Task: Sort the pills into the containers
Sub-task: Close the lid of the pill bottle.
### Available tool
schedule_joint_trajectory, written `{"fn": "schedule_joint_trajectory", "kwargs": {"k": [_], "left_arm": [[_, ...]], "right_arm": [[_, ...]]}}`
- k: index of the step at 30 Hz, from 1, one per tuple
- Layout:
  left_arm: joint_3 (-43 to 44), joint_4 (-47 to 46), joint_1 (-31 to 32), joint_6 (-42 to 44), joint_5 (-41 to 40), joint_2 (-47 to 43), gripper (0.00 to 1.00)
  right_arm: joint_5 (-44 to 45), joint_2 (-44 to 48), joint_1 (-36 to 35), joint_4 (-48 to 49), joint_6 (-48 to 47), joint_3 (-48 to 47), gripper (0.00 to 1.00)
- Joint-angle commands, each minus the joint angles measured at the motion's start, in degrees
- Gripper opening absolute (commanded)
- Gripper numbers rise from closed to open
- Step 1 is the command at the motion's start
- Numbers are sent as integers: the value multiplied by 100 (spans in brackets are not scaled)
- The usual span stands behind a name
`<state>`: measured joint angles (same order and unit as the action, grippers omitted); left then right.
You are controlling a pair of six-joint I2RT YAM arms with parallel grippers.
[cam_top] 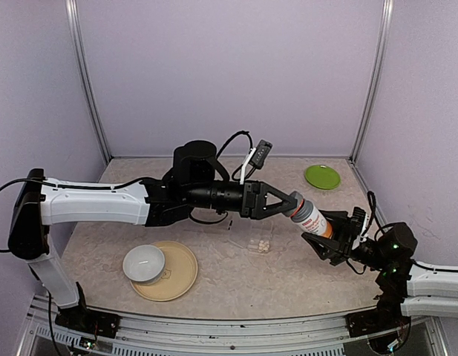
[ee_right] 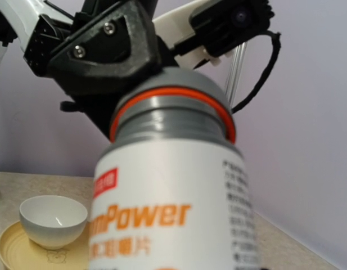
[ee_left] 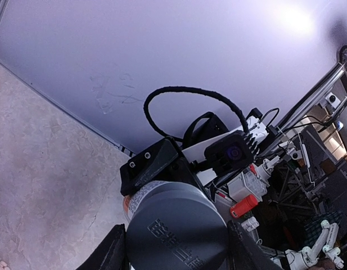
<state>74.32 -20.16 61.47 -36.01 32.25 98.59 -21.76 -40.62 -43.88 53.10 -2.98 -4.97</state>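
An orange-labelled white bottle [cam_top: 315,218] with a grey cap hangs tilted in the air between both arms. My left gripper [cam_top: 294,204] is shut on the cap [ee_left: 176,228], with a finger [ee_left: 108,253] on each side of it. My right gripper [cam_top: 334,236] is shut on the bottle's lower body. The bottle [ee_right: 173,214] fills the right wrist view and hides my right fingers there. A small pale cluster of pills [cam_top: 263,245] lies on the table below the bottle, at a faint clear pill box [cam_top: 252,242]. I cannot tell which compartment they are in.
A white bowl [cam_top: 144,263] sits on a tan plate [cam_top: 181,280] at the front left; both also show in the right wrist view, the bowl [ee_right: 53,220] on the plate [ee_right: 10,247]. A green plate [cam_top: 322,176] lies at the back right.
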Motion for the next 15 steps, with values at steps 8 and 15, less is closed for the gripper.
{"fn": "schedule_joint_trajectory", "kwargs": {"k": [8,15], "left_arm": [[392,396,75,-329,-319,275,37],[435,772,82,-738,-448,458,37]], "right_arm": [[494,-282,-46,-236,-102,-341,6],[785,-199,-91,-585,-286,-480,6]]}}
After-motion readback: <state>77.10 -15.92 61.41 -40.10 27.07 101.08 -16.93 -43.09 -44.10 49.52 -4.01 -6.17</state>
